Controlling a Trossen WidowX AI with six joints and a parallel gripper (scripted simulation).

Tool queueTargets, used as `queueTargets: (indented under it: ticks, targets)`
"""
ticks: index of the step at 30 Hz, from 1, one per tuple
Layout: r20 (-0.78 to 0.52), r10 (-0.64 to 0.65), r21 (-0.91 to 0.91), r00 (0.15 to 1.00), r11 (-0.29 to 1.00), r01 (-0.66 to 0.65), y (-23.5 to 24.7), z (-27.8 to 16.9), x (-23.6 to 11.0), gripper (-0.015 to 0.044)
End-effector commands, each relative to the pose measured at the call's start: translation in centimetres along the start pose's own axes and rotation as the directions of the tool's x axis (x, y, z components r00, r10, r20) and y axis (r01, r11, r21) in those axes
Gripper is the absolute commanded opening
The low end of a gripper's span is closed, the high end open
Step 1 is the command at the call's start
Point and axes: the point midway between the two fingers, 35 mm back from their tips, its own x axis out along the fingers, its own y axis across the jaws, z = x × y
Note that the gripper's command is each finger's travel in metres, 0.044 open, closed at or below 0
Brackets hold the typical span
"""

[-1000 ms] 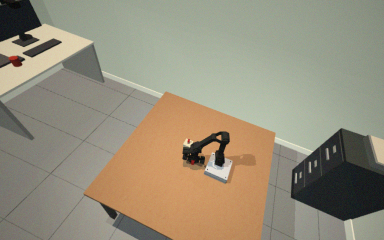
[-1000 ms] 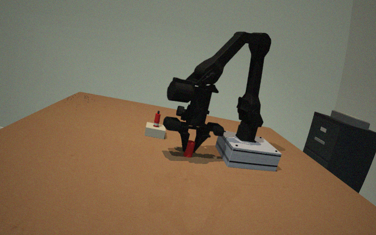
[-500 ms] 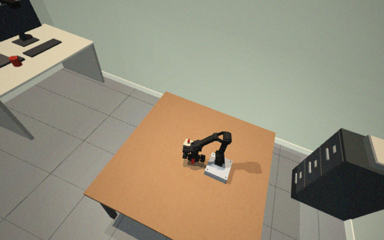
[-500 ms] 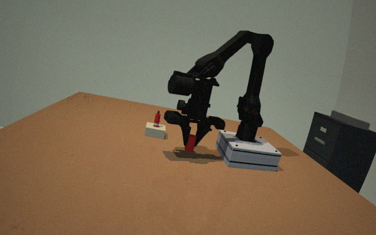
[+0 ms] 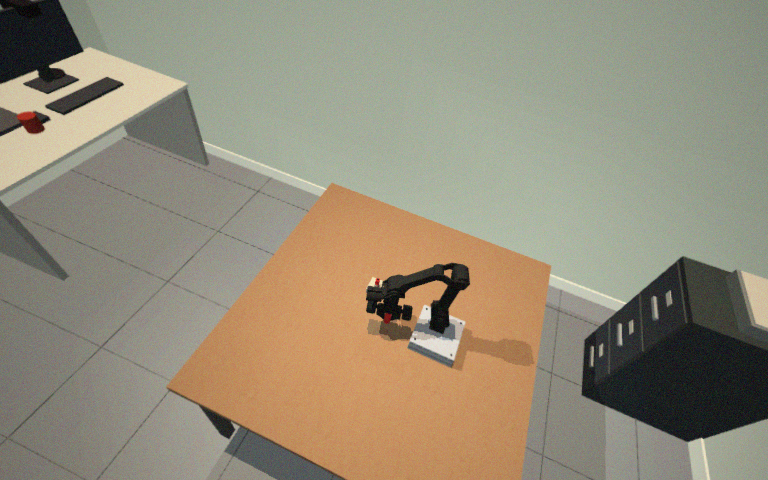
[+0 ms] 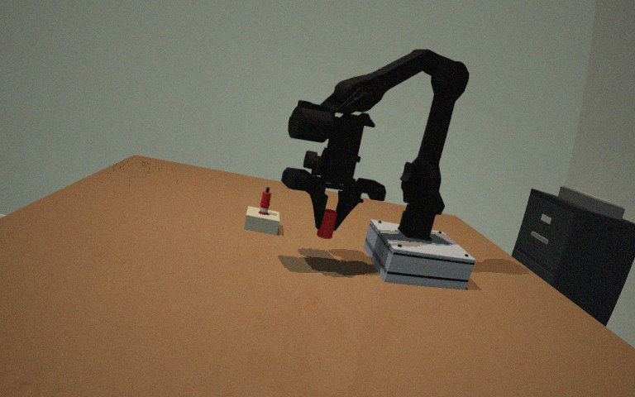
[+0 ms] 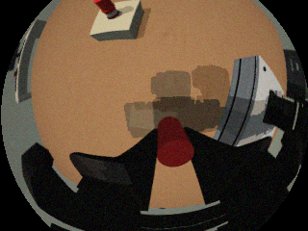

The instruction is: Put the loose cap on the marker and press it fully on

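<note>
The red cap (image 5: 387,318) (image 6: 327,224) (image 7: 175,144) is a plain cylinder held nearly upright, tilted slightly in the exterior view, above the table top. My gripper (image 6: 328,222) (image 7: 170,131) is shut on the cap and points down. The red marker (image 5: 377,281) (image 6: 265,201) (image 7: 105,6) stands upright with a dark tip on top and a pale band low down. It stands in the cream holder block (image 6: 261,221) (image 7: 120,21), away from my gripper, to its left in the exterior view. In the top view the arm partly hides the block.
My arm's white base box (image 5: 436,340) (image 6: 426,266) (image 7: 243,101) stands on the wooden table (image 5: 283,362) (image 6: 164,289) (image 7: 72,72), close to the gripper on the right in the exterior view. A desk and a dark cabinet stand apart from the table.
</note>
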Motion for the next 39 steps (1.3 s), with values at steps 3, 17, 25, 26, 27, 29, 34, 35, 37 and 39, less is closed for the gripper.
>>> queueTargets:
  ticks: [3,17,25,26,27,29,34,35,37,39]
  targets:
    - [0.001,0.013,0.004,1.0,1.0,-0.013,1.0,0.8,-0.9,0.0]
    - [0.005,0.016,0.004,1.0,1.0,-0.016,3.9,4.6,-2.5,0.0]
    - [0.006,0.026,0.014,1.0,1.0,-0.026,5.1,7.2,-3.4,0.0]
    - [0.006,0.027,0.015,1.0,1.0,-0.027,5.3,7.5,-3.5,0.0]
    - [0.006,0.028,0.016,1.0,0.999,-0.028,5.4,7.8,-3.6,0.0]
    - [0.007,0.028,0.016,1.0,0.999,-0.028,5.6,8.5,-3.8,0.0]
    - [0.01,0.027,0.014,1.0,1.0,-0.027,6.2,10.1,-4.3,0.0]
    - [0.01,0.027,0.013,1.0,1.0,-0.027,6.3,10.5,-4.4,0.0]
    - [0.011,0.026,0.012,1.0,1.0,-0.026,6.5,11.2,-4.5,0.0]
    - [0.012,0.025,0.011,1.0,1.0,-0.026,6.7,11.9,-4.7,0.0]
